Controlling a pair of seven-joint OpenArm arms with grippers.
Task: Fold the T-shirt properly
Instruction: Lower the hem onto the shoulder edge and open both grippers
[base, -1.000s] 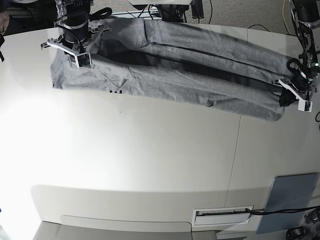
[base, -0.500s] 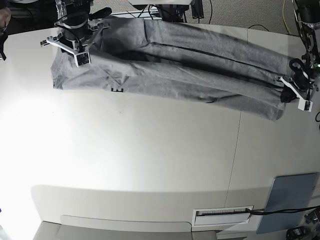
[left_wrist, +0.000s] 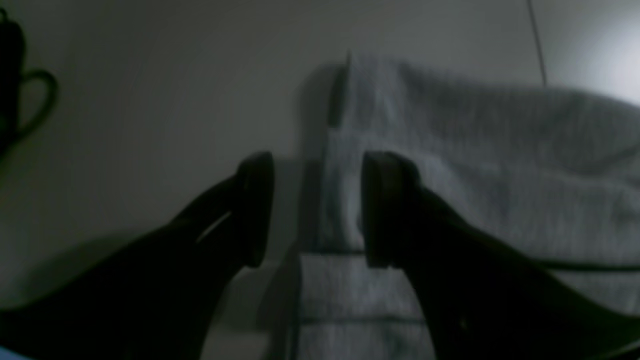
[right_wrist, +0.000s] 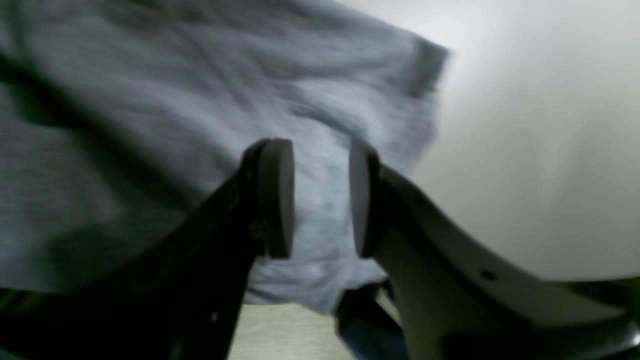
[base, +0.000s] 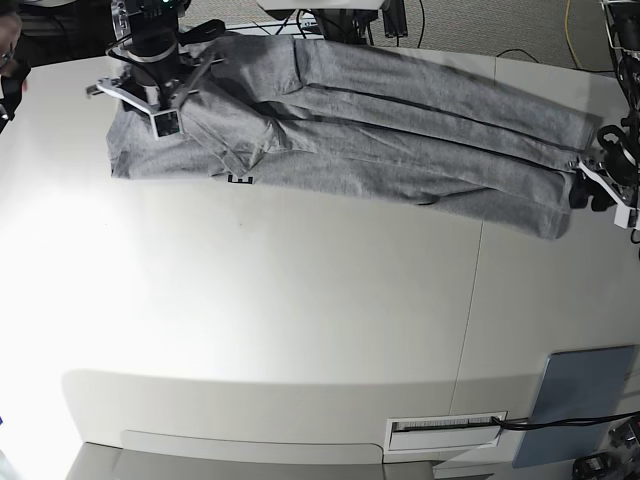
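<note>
T-shirt (base: 350, 130): soft heather-grey knit, folded lengthwise into a long narrow band, several layered folds with dark creases along the length.
Position: far half of the white table (base: 300, 320), lying flat.
Long axis: runs across the table in base view, left end further back, right end nearer the camera, so a slight diagonal.
Print: small patch of black lettering peeks out at the near edge toward the left end; not readable.
Left gripper (left_wrist: 315, 207): jaws apart, dark pads either side of the shirt's folded end edge, nothing pinched. One pad over bare table, other over cloth. In base view it sits at the band's right end.
Right gripper (right_wrist: 320, 197): jaws parted with a clear gap, hovering over grey cloth near a corner, no fabric between the pads. In base view it is over the band's left end.
Table surface: smooth, matte white, a thin seam line on the right part.
Blue-grey panel (base: 585, 400): flat rectangle, near right corner, well apart from the shirt.
Hard to make out: both wrist views dim and motion-blurred; neck and sleeves not identifiable in the folds; far edge of the shirt partly covered by the right arm.
</note>
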